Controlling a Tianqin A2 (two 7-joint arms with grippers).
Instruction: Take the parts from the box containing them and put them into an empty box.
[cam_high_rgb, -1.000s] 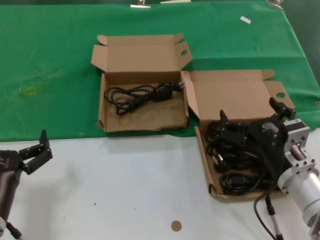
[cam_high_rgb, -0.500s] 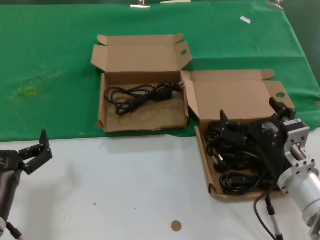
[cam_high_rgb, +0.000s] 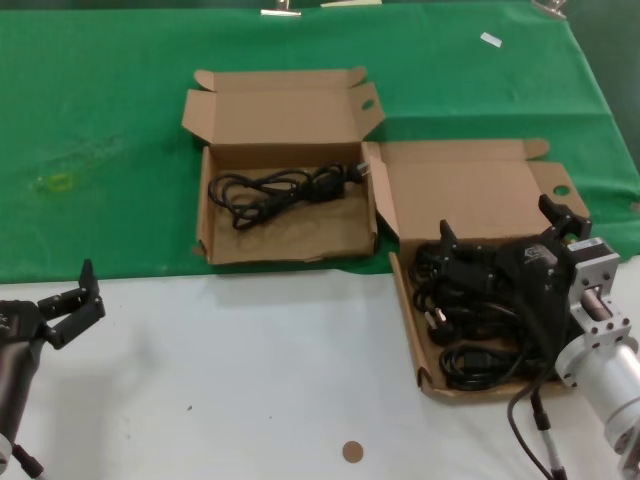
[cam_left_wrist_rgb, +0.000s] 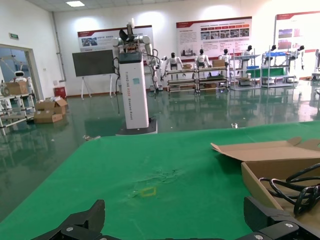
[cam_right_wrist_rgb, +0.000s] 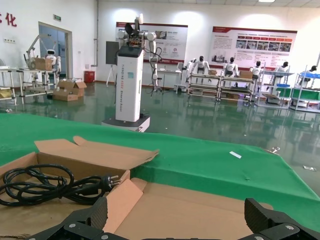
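The larger-looking brown box (cam_high_rgb: 470, 190) at the right holds a pile of several black power cords (cam_high_rgb: 470, 335). My right gripper (cam_high_rgb: 503, 225) is open just above this pile, holding nothing; its view shows the box's lid (cam_right_wrist_rgb: 200, 205) between the fingers (cam_right_wrist_rgb: 95, 216). The smaller-looking brown box (cam_high_rgb: 300, 238) stands to the left on the green cloth with one looped black cord (cam_high_rgb: 280, 190) inside; that cord also shows in the right wrist view (cam_right_wrist_rgb: 40, 185). My left gripper (cam_high_rgb: 78, 298) is open and empty at the lower left, apart from both boxes.
A green cloth (cam_high_rgb: 100, 130) covers the far half of the table; the near half is white (cam_high_rgb: 250, 380). A small brown disc (cam_high_rgb: 352, 451) lies on the white part near the front. A yellow mark (cam_high_rgb: 57, 182) is on the cloth.
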